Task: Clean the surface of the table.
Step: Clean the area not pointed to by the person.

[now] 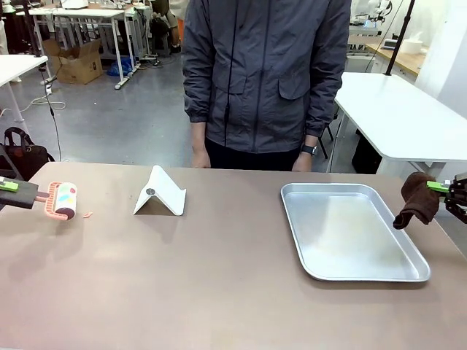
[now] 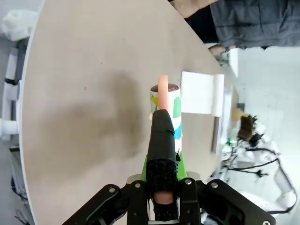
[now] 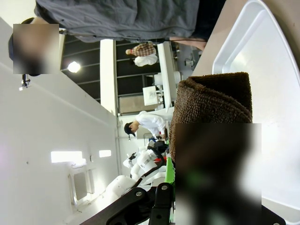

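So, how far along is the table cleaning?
Tools are picked up: the left gripper is shut on the lint roller, the right gripper on the brown cloth. Both sit at the table's ends. Wiping looks unstarted; a pink scrap lies beside the roller.

The left gripper (image 2: 161, 174) is black. Its glossy link bars are pinned with round silver screws, and bright green pads (image 2: 181, 165) line the fingers. The right gripper (image 1: 444, 188) is black as well, with a green pad on its finger. In its own wrist view the same black links and a thin green edge show. The person wears a dark grey zipped jacket (image 1: 266, 73) with flapped waist pockets and gathered cuffs on the sleeves, dark trousers (image 1: 248, 159), and a black watch (image 1: 309, 149).
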Controlling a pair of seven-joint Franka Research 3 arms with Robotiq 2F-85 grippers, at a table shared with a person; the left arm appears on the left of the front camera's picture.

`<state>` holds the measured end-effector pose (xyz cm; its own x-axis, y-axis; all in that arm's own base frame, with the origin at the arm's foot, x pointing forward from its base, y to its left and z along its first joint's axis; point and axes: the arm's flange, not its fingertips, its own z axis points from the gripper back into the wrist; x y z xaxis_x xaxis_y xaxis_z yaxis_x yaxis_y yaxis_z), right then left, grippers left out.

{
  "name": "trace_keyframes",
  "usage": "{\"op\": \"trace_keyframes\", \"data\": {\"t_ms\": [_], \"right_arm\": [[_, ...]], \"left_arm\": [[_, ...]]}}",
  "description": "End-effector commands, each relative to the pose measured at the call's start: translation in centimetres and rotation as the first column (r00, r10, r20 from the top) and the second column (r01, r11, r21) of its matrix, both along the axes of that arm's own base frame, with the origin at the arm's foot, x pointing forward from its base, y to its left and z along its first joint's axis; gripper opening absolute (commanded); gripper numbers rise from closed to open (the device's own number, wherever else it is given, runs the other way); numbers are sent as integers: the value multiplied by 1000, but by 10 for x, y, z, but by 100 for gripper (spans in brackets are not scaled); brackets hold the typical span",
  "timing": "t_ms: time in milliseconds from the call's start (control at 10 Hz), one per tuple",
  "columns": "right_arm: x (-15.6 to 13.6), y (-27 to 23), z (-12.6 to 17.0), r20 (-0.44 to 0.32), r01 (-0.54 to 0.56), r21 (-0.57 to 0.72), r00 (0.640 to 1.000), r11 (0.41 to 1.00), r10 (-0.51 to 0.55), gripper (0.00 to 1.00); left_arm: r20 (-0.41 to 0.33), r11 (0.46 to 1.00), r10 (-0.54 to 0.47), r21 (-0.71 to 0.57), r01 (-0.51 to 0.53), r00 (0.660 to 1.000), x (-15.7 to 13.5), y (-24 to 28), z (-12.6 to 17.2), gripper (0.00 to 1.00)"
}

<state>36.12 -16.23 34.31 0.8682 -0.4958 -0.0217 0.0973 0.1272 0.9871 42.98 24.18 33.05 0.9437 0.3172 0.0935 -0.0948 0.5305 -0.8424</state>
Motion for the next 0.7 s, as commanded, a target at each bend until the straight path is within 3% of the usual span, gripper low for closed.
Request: {"op": "trace_keyframes", "data": {"t_ms": [0,400,600], "right_arm": [[0,0,7,-5,-12,-4,1000,1000,12,12],[0,0,7,-5,-12,-4,1000,1000,12,12],[0,0,7,-5,-12,-4,1000,1000,12,12]], "left_arm": [[65,995,-68,73,63,996,-13,-12,-4,22],[-6,990,-63,124,63,998,1,-21,-15,22],[-76,992,-72,98,80,994,12,-28,-17,22]]}}
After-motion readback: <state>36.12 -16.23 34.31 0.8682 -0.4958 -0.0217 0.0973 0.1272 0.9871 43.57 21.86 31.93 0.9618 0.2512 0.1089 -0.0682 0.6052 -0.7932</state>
